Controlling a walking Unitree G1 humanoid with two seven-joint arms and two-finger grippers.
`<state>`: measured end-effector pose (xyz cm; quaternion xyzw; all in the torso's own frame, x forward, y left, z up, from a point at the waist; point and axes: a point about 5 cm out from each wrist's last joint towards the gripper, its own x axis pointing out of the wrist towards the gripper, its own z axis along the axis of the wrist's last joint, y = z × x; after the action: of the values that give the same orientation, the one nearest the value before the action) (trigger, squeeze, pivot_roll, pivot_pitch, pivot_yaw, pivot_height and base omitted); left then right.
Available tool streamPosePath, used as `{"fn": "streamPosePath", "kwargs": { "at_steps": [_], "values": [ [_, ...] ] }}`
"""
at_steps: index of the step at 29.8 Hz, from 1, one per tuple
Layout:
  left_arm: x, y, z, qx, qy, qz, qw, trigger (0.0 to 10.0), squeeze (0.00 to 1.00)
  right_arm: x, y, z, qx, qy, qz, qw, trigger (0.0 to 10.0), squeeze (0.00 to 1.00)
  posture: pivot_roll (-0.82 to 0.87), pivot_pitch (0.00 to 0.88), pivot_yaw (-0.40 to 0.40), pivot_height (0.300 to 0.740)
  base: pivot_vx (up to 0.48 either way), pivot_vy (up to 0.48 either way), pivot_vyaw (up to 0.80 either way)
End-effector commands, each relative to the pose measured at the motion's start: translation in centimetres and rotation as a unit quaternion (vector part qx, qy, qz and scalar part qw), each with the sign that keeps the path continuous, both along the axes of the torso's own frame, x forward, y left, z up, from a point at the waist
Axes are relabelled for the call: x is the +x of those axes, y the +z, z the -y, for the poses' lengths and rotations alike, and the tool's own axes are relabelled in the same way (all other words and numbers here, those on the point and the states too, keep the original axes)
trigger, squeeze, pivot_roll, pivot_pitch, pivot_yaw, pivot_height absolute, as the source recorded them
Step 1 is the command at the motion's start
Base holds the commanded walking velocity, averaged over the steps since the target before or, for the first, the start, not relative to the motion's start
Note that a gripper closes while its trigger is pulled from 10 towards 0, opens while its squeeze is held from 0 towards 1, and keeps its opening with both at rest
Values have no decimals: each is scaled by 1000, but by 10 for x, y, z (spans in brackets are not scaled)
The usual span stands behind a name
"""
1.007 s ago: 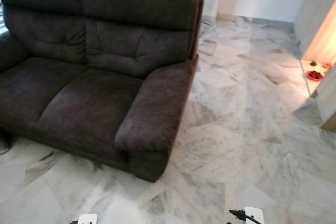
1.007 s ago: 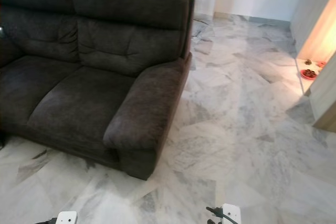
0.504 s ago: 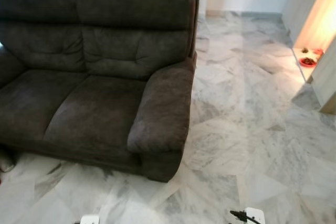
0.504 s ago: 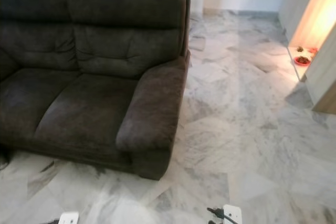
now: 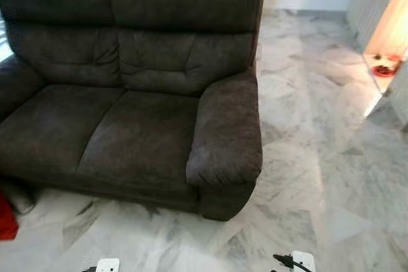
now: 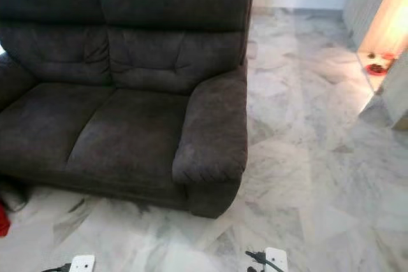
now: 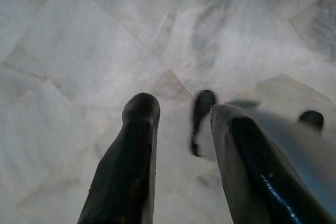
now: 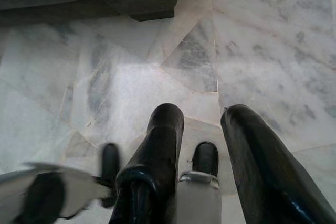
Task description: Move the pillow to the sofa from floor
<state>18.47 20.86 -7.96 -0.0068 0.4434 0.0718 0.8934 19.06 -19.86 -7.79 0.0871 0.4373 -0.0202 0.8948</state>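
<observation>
Pillow to be moved cannot be made out for certain; a red thing [image 5: 6,218] at the sofa's [image 5: 127,132] foot, forward and well to the left of the left gripper [image 7: 178,129], may be part of it. Both grippers hang low over the marble floor [image 5: 306,157], released and holding nothing; the right gripper [image 8: 202,129] has the sofa's corner ahead of it. A pillow should be light, soft and yielding, so a pinch at a corner or bunched edge seems best.
</observation>
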Motion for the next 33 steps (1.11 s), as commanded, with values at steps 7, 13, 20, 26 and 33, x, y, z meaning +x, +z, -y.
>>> {"fn": "streamPosePath", "kwargs": {
  "at_steps": [7,13,20,26,33],
  "values": [
    [-9,-3,-8,5,10,-15,1000,10000,0,-1,-1,-2,6,5,-4,1000,10000,0,107,104,28,740,0,480,0],
    [-9,-3,-7,4,11,-16,1000,10000,0,0,-1,-2,6,9,-4,1000,10000,0,109,112,21,740,0,480,0],
    [-9,-4,-6,2,10,-16,1000,10000,0,2,-1,-9,8,12,-3,1000,10000,0,108,126,15,740,0,480,0],
    [-8,-3,-6,4,5,-14,1000,10000,0,3,-1,-18,13,12,-1,1000,10000,0,118,129,20,740,0,480,0],
    [-6,-2,-7,7,7,-10,1000,10000,0,-1,-3,-20,15,17,-6,1000,10000,0,147,139,10,740,0,480,0]
  ]
}}
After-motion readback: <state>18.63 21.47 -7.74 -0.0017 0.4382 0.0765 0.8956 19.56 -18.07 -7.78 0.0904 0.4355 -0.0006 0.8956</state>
